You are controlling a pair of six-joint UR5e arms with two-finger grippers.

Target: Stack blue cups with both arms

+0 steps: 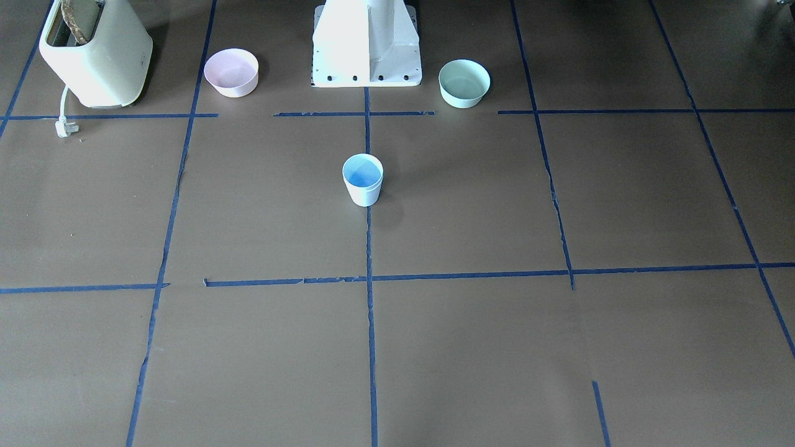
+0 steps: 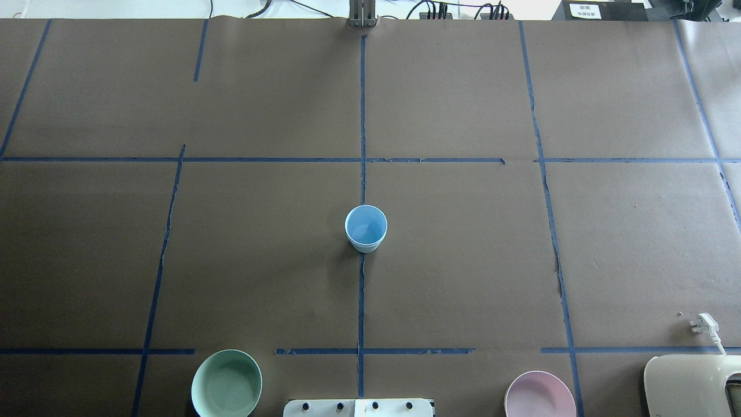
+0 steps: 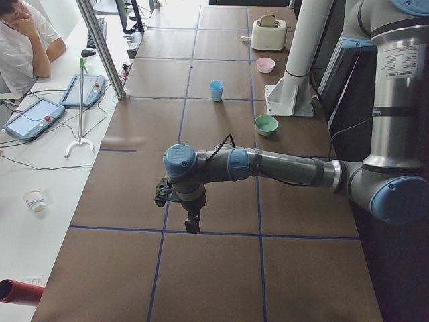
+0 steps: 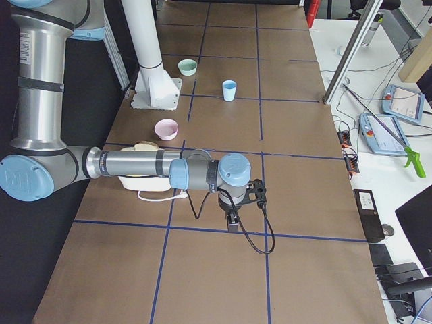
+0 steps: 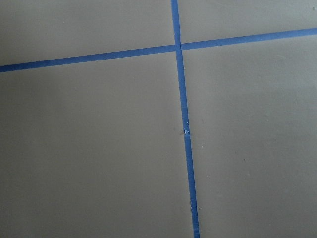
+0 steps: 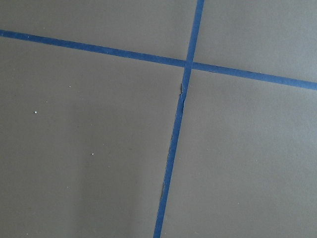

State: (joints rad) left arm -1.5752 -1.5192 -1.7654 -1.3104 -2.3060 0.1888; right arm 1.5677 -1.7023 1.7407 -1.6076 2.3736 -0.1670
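One pale blue cup (image 1: 363, 180) stands upright at the table's middle on the centre tape line. It also shows in the overhead view (image 2: 366, 228) and both side views (image 3: 216, 90) (image 4: 229, 90). A faint line runs below its rim; I cannot tell whether a second cup is nested inside. No separate second cup shows. My left gripper (image 3: 192, 227) hangs high over the table far out toward the left end, away from the cup. My right gripper (image 4: 233, 225) hangs high far out toward the right end. I cannot tell whether either is open or shut. Both wrist views show only paper and tape.
A pink bowl (image 1: 231, 72) and a mint-green bowl (image 1: 464, 83) flank the white pedestal (image 1: 366, 43). A cream toaster (image 1: 96, 53) with its loose plug (image 1: 64, 127) stands near the pink bowl. Blue tape lines grid the brown table.
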